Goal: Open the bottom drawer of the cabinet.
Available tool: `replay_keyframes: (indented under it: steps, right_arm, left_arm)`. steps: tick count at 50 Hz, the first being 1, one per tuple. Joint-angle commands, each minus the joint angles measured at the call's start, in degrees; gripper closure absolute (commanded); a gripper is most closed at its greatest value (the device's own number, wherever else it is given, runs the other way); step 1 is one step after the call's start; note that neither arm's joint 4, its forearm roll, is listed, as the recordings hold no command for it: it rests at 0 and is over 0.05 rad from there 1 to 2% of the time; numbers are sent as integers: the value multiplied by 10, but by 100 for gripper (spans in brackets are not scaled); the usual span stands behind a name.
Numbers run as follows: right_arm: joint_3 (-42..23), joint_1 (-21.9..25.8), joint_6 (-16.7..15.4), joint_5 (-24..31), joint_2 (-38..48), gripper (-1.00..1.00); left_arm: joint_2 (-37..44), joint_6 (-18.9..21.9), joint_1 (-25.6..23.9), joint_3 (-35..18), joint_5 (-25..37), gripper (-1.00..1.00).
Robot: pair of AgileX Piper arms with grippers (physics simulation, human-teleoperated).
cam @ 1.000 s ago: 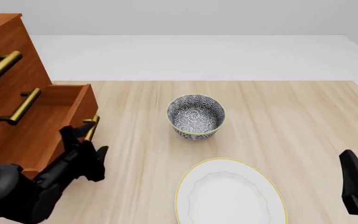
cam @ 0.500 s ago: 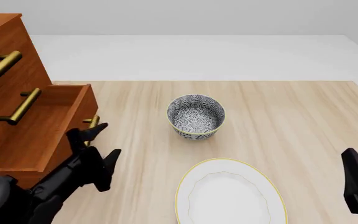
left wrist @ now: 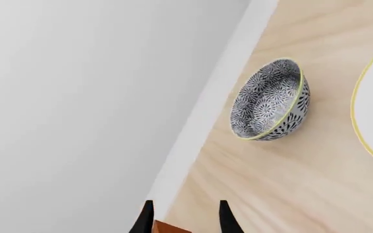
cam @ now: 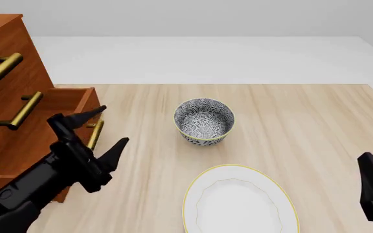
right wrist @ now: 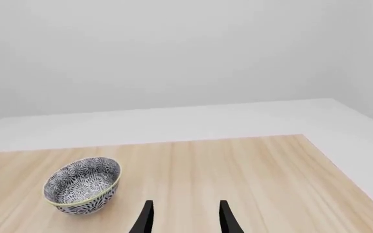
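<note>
Bottom drawer (cam: pixel 41 133) sits pulled out of the cabinet (cam: pixel 5 73) at left of frame. Left gripper (cam: pixel 102 127), fingers spread and empty, straddles its brass handle (cam: pixel 95 134), which runs near-vertical. Right gripper (right wrist: pixel 183 216), also spread, is far off at lower right.

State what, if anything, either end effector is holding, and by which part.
Nothing is held. The left end effector is open, its fingers spread beside the bottom drawer handle without gripping it. The right end effector is open over the bare table.

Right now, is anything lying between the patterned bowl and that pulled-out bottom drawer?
No. In the front view, only bare wooden table separates the bowl from the bottom drawer.
</note>
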Motion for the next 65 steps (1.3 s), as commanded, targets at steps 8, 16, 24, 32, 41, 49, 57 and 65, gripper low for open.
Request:
replay_keyframes:
  steps: [8,16,24,32,41,49,57,65]
  right_arm:
    - [-14,2,2,5,0,-100]
    - [-20,6,3,9,0,-100]
    - [-24,11,3,12,0,-100]
    - [-28,16,1,16,0,-100]
    - [-32,24,-1,20,0,-100]
    - [-34,31,-2,23,0,-100]
    - [-36,34,-3,24,0,-100]
    - [-33,34,-3,23,0,-100]
  left_arm:
    - [-187,-122,8,-160,348,-100]
    - [-198,-203,25,-243,484,-100]
    - [-190,-273,45,-318,601,-100]
    - [-175,-338,66,-366,696,-100]
    - [-158,-409,101,-426,793,-100]
    - [-141,-508,127,-440,842,-100]
    - [-143,-607,134,-436,847,-100]
    - [-137,-635,158,-424,844,-100]
